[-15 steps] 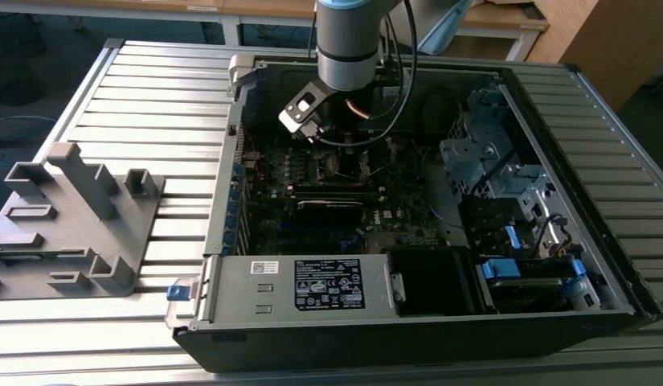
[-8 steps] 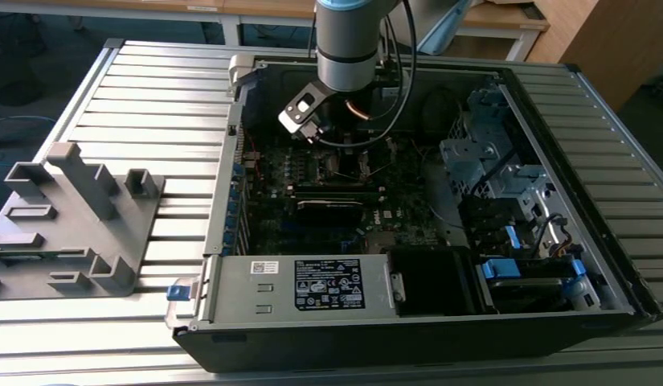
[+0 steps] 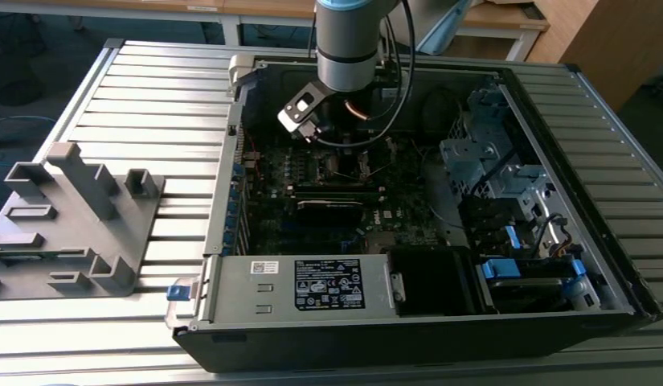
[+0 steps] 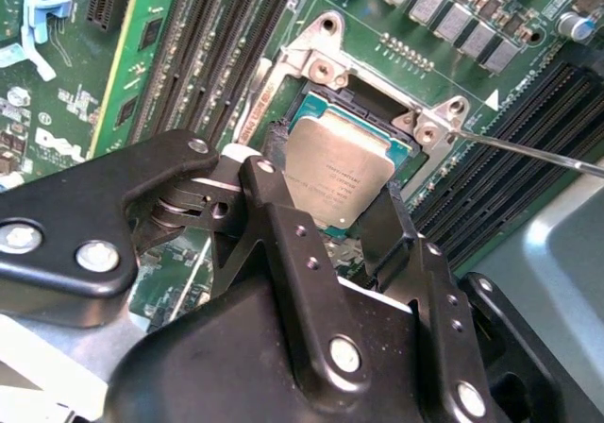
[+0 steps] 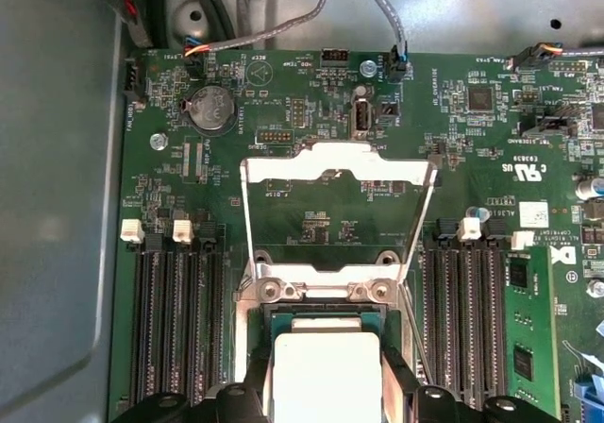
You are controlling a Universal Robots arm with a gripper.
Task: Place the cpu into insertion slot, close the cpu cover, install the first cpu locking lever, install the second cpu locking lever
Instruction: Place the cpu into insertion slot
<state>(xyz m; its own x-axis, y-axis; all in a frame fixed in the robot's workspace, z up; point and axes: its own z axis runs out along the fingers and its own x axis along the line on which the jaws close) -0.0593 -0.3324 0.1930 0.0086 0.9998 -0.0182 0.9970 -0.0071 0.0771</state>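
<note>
2 black fingers (image 4: 283, 234) of the gripper (image 4: 333, 170) flank the cpu (image 4: 342, 179), 1 on each of 2 opposite edges, and in both wrist views they appear to touch those edges, so I judge the claw closed on the chip with only the chip's own width between the fingers. The cpu lies flat, metal top up, directly under the wrist and over the insertion slot (image 4: 283, 111). Whether it is fully seated or a little above the contacts cannot be told, though in the second wrist view its outline looks slightly turned against the slot's frame. The pinch line runs across the board toward the memory slots (image 5: 175, 329) that sit on either side of the socket. The cpu cover (image 5: 283, 165) stands swung open, hinged at the slot's edge beyond the fingertips, with the board visible through its window. 2 thin wire levers stand out free beside the socket, not latched. In the exterior view the arm reaches straight down into the open computer case (image 3: 588, 88) near its middle.
</note>
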